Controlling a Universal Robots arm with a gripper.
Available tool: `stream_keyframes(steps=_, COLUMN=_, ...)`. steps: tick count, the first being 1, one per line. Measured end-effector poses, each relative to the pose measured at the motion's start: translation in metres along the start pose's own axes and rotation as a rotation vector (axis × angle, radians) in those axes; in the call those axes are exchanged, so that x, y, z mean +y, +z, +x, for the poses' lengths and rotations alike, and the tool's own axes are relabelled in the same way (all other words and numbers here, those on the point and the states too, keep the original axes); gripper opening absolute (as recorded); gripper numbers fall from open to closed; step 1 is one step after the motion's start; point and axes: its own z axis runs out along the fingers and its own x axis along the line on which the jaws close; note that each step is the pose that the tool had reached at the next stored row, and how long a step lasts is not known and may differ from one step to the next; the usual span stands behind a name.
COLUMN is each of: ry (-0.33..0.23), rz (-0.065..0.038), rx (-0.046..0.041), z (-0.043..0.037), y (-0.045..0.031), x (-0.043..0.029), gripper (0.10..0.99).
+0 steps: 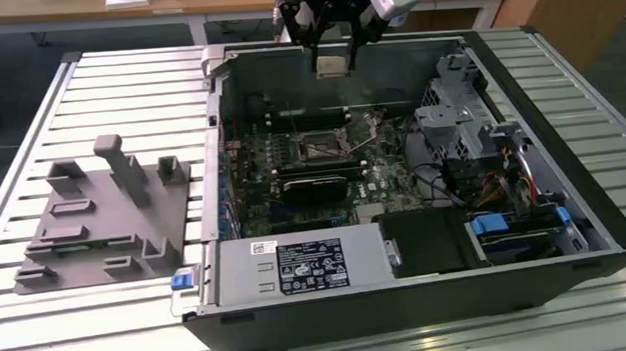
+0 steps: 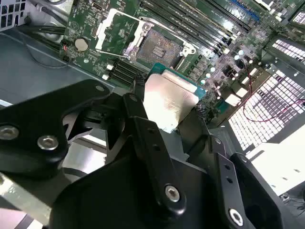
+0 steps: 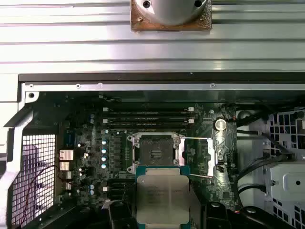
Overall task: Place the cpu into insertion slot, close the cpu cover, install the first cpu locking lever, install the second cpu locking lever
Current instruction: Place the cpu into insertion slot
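Note:
My gripper (image 1: pixel 334 60) hangs above the far wall of the open computer case, shut on the cpu (image 1: pixel 332 67), a pale silvery square chip held by its edges. In both wrist views the cpu (image 3: pixel 162 195) (image 2: pixel 169 98) sits between the black fingers (image 2: pixel 138 112), above the green motherboard and short of the insertion slot (image 3: pixel 155 153) (image 2: pixel 159 45). The dark square insertion slot (image 1: pixel 317 149) lies bare. The cpu cover (image 3: pixel 202 155) (image 2: pixel 116 29), a silvery window frame, is flipped open beside the slot.
The case (image 1: pixel 572 210) lies on a slatted metal table. A drive cage (image 1: pixel 455 120) with cables and a labelled power supply (image 1: pixel 296 266) flank the board. Long memory slots (image 3: pixel 147 114) run beside the socket. A grey fixture (image 1: pixel 101 219) stands at the exterior view's left.

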Motion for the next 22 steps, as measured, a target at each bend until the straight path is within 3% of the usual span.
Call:
stream_keyframes(steps=7, ry=0.013, rz=0.0, rx=-0.0013, z=0.0, y=0.0, x=0.0, gripper=0.533)
stream_keyframes(steps=22, ry=0.2, rz=0.002, rx=-0.0181, z=0.0, y=0.0009, x=-0.0001, gripper=0.533)
